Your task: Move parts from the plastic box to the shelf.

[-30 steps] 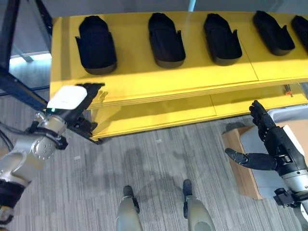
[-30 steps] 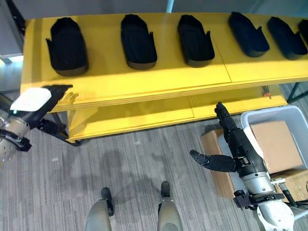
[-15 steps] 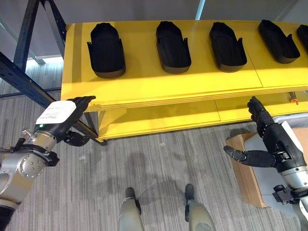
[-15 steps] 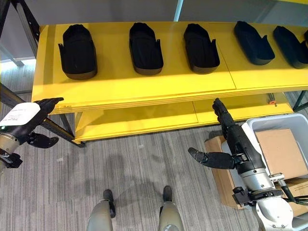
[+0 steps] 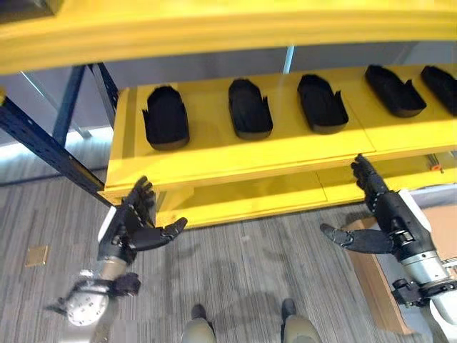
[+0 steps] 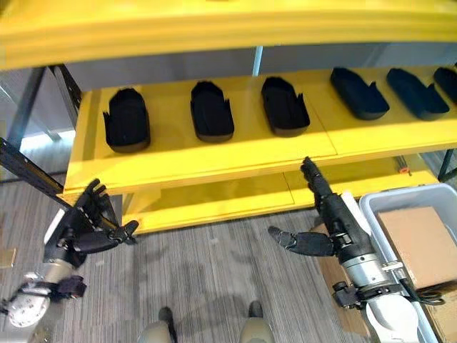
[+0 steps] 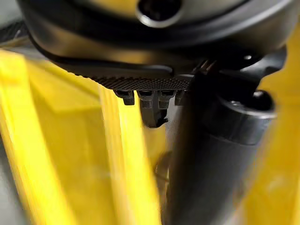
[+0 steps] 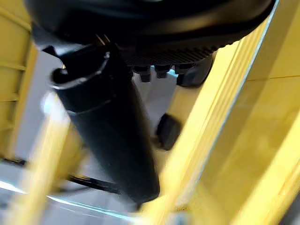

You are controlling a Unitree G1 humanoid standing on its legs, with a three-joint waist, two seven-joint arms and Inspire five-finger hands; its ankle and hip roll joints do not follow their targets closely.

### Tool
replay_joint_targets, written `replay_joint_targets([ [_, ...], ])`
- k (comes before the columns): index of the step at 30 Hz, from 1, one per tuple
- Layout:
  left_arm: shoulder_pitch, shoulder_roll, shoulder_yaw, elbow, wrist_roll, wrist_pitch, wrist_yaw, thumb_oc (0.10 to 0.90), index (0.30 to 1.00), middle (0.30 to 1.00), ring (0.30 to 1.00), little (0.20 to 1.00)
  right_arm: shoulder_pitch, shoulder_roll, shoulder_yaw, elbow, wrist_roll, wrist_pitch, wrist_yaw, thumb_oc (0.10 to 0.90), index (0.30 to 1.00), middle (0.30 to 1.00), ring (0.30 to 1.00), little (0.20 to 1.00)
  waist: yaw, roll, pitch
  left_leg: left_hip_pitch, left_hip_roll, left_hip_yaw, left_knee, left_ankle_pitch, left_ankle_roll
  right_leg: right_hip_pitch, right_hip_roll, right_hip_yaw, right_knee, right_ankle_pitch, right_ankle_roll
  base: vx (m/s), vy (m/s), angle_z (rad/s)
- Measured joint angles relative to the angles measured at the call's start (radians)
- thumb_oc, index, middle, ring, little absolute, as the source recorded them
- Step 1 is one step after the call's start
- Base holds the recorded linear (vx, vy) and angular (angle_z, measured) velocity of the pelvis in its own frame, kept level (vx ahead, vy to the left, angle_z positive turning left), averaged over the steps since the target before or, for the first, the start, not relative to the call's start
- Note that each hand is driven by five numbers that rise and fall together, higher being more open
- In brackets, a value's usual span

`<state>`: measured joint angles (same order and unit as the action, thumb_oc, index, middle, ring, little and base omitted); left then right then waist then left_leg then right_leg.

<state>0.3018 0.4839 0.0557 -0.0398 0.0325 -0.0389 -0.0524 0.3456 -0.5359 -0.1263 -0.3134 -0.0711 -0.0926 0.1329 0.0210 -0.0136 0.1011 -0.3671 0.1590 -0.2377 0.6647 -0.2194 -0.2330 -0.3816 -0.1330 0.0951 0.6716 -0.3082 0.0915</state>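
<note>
Grey plastic box (image 6: 400,207) holds cardboard (image 6: 418,239).

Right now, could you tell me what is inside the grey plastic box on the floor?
The grey plastic box holds a brown cardboard sheet lying flat. Whatever sits beneath the sheet is covered. The right hand is open beside the box, holding nothing.

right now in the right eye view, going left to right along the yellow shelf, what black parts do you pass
first black part → second black part → third black part → fourth black part → fifth black part → sixth black part, cut by the view's edge, all on the yellow shelf
</note>
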Motion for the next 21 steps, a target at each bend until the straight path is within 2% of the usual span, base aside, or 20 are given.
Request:
replay_joint_targets([
  [1,-0.004,-0.04,-0.048,0.054,0.08,0.106,0.0,0.9,1.0,1.0,1.0,1.0,0.007,0.042,0.011,0.081,-0.05,0.029,-0.002,0.9,1.0,1.0,1.0,1.0,-0.016,0.037,-0.026,0.04,0.052,0.025,-0.052,-0.081,-0.02,0.009,0.027,-0.022,0.031,-0.014,0.014,-0.03,-0.287,0.29],
  [2,-0.004,-0.074,-0.103,0.145,0.094,0.25,-0.044,0.9,1.0,1.0,1.0,1.0,0.015,0.083,0.055,0.22,-0.047,0.263,-0.04,0.9,1.0,1.0,1.0,1.0,-0.033,0.032,-0.028,-0.042,0.045,0.079,0.093,-0.08,0.054,0.003,0.018,0.002,0.022,-0.012,0.03,-0.04,-0.288,0.37],
  [3,0.0,-0.084,-0.123,0.167,0.09,0.273,-0.06,0.9,1.0,1.0,1.0,1.0,0.022,0.079,0.057,0.259,-0.047,0.349,-0.035,0.9,1.0,1.0,1.0,1.0,-0.032,0.03,-0.03,-0.1,0.009,0.098,0.231,-0.103,0.122,0.0,0.007,0.003,0.009,-0.006,0.027,-0.05,-0.231,0.23],
  [4,0.022,-0.09,-0.152,0.202,0.09,0.279,-0.085,0.9,1.0,1.0,1.0,1.0,0.041,0.076,0.053,0.315,-0.047,0.459,-0.032,0.9,1.0,1.0,1.0,1.0,-0.026,0.029,-0.034,-0.165,-0.048,0.141,0.382,-0.156,0.21,0.001,-0.014,0.005,-0.014,0.01,0.032,-0.05,-0.209,0.03],
  [5,0.031,-0.094,-0.159,0.22,0.091,0.279,-0.097,0.9,1.0,1.0,1.0,1.0,0.046,0.076,0.051,0.339,-0.047,0.493,-0.032,0.9,1.0,1.0,1.0,1.0,-0.025,0.03,-0.035,-0.18,-0.068,0.161,0.415,-0.172,0.237,0.003,-0.018,0.006,-0.028,0.015,0.027,-0.06,-0.196,-0.12],
  [6,0.05,-0.103,-0.151,0.28,0.013,0.277,-0.136,0.9,1.0,1.0,1.0,1.0,0.059,0.084,0.032,0.422,-0.047,0.596,-0.034,0.9,1.0,1.0,1.0,1.0,-0.022,0.048,-0.046,-0.199,-0.12,0.196,0.41,-0.185,0.239,0.013,-0.02,0.01,-0.082,0.051,0.04,-0.07,-0.186,-0.15],
  [7,0.044,-0.103,-0.142,0.294,-0.006,0.276,-0.136,0.9,1.0,1.0,1.0,1.0,0.058,0.088,0.033,0.449,-0.047,0.599,-0.038,0.9,1.0,1.0,1.0,1.0,-0.022,0.051,-0.048,-0.199,-0.125,0.19,0.412,-0.201,0.212,0.01,-0.02,0.014,-0.083,0.055,0.049,-0.09,-0.17,-0.25],
  [8,0.023,-0.103,-0.121,0.333,-0.008,0.269,-0.128,0.9,1.0,1.0,1.0,1.0,0.048,0.099,0.034,0.482,-0.047,0.585,-0.043,0.9,1.0,1.0,1.0,1.0,-0.025,0.05,-0.049,-0.198,-0.113,0.15,0.443,-0.28,0.159,-0.008,-0.02,0.026,-0.064,0.055,0.051,-0.1,-0.143,-0.36],
  [9,0.007,-0.104,-0.095,0.378,-0.008,0.255,-0.114,0.9,1.0,1.0,1.0,1.0,0.03,0.111,0.038,0.52,-0.046,0.532,-0.044,0.9,1.0,1.0,1.0,1.0,-0.025,0.046,-0.061,-0.171,-0.073,0.094,0.366,-0.357,0.155,-0.048,-0.02,0.048,-0.033,0.053,0.051,-0.13,-0.105,-0.41],
  [10,-0.004,-0.102,-0.084,0.41,-0.007,0.245,-0.099,0.9,1.0,1.0,1.0,1.0,0.016,0.127,0.038,0.556,-0.047,0.475,-0.049,0.9,1.0,1.0,1.0,1.0,-0.028,0.047,-0.067,-0.153,-0.042,0.121,0.29,-0.242,0.15,-0.065,-0.024,0.056,-0.017,0.052,0.051,-0.13,-0.056,-0.36],
  [11,-0.017,-0.108,-0.063,0.474,0.02,0.254,-0.054,0.9,1.0,1.0,1.0,1.0,0.004,0.171,0.074,0.609,-0.046,0.421,-0.08,0.9,1.0,1.0,1.0,1.0,-0.036,0.011,-0.076,-0.136,-0.095,0.155,0.251,-0.228,0.18,-0.075,-0.055,0.076,-0.016,0.074,0.019,-0.14,-0.017,-0.21],
  [12,-0.008,-0.104,-0.049,0.501,0.036,0.254,-0.021,0.9,1.0,1.0,1.0,1.0,0.003,0.193,0.122,0.639,-0.046,0.365,-0.075,0.9,1.0,1.0,1.0,1.0,-0.037,0.006,-0.08,-0.117,-0.095,0.167,0.202,-0.198,0.2,-0.101,-0.022,0.046,0.08,0.064,0.037,-0.11,0.013,-0.13],
  [13,-0.005,-0.102,-0.024,0.535,0.063,0.251,-0.013,0.9,1.0,1.0,1.0,1.0,0.004,0.21,0.166,0.687,-0.045,0.301,-0.05,0.9,1.0,1.0,1.0,1.0,-0.035,-0.004,-0.086,-0.094,-0.095,0.177,0.137,-0.156,0.216,-0.122,0.026,0.014,0.171,0.066,0.027,-0.1,0.029,-0.07],
  [14,-0.004,-0.102,-0.015,0.552,0.07,0.249,-0.007,0.9,1.0,1.0,1.0,1.0,0.006,0.218,0.175,0.704,-0.041,0.276,-0.029,0.9,1.0,1.0,1.0,1.0,-0.033,-0.008,-0.089,-0.081,-0.096,0.182,0.102,-0.134,0.224,-0.125,0.05,0.002,0.198,0.073,0.014,-0.06,0.075,0.03],
  [15,-0.002,-0.103,-0.011,0.599,0.071,0.248,0.026,0.9,1.0,1.0,1.0,1.0,0.001,0.219,0.182,0.762,-0.043,0.215,-0.001,0.9,1.0,1.0,1.0,1.0,-0.027,-0.017,-0.102,-0.05,-0.112,0.191,0.006,-0.081,0.247,-0.121,0.111,-0.049,0.225,0.099,-0.036,-0.03,0.117,0.03],
  [17,0.001,-0.113,-0.014,0.665,0.071,0.239,0.045,0.9,1.0,1.0,1.0,1.0,-0.015,0.214,0.167,0.844,-0.044,0.182,-0.002,0.9,1.0,1.0,1.0,1.0,-0.017,-0.022,-0.11,-0.026,-0.134,0.21,-0.069,-0.032,0.269,-0.118,0.156,-0.113,0.249,0.093,-0.04,0.03,0.192,0.0],
  [18,0.002,-0.119,-0.015,0.695,0.071,0.235,0.044,0.9,1.0,1.0,1.0,1.0,-0.026,0.215,0.155,0.874,-0.044,0.182,-0.002,0.9,1.0,1.0,1.0,1.0,-0.016,-0.023,-0.11,-0.023,-0.148,0.213,-0.082,-0.024,0.273,-0.118,0.166,-0.124,0.267,0.077,-0.053,0.05,0.236,0.03],
  [19,0.003,-0.128,-0.024,0.741,0.071,0.233,0.043,0.9,1.0,1.0,1.0,1.0,-0.037,0.215,0.146,0.925,-0.044,0.183,-0.016,0.9,1.0,1.0,1.0,1.0,-0.014,-0.026,-0.112,-0.023,-0.162,0.226,-0.087,-0.02,0.281,-0.117,0.172,-0.128,0.286,0.038,-0.088,0.04,0.238,0.04],
  [20,0.007,-0.148,-0.025,0.792,0.071,0.235,0.043,0.9,1.0,1.0,1.0,1.0,-0.044,0.221,0.146,0.986,-0.045,0.179,-0.047,0.9,1.0,1.0,1.0,1.0,-0.013,-0.026,-0.113,-0.024,-0.176,0.235,-0.087,-0.011,0.296,-0.113,0.168,-0.122,0.289,-0.02,-0.078,0.02,0.243,0.02],
  [21,0.006,-0.155,-0.028,0.814,0.071,0.235,0.043,0.9,1.0,1.0,1.0,1.0,-0.043,0.227,0.146,1.012,-0.045,0.177,-0.059,0.9,1.0,1.0,1.0,1.0,-0.014,-0.025,-0.113,-0.027,-0.18,0.237,-0.087,-0.01,0.299,-0.113,0.165,-0.118,0.285,-0.041,-0.077,0.01,0.218,0.02],
])
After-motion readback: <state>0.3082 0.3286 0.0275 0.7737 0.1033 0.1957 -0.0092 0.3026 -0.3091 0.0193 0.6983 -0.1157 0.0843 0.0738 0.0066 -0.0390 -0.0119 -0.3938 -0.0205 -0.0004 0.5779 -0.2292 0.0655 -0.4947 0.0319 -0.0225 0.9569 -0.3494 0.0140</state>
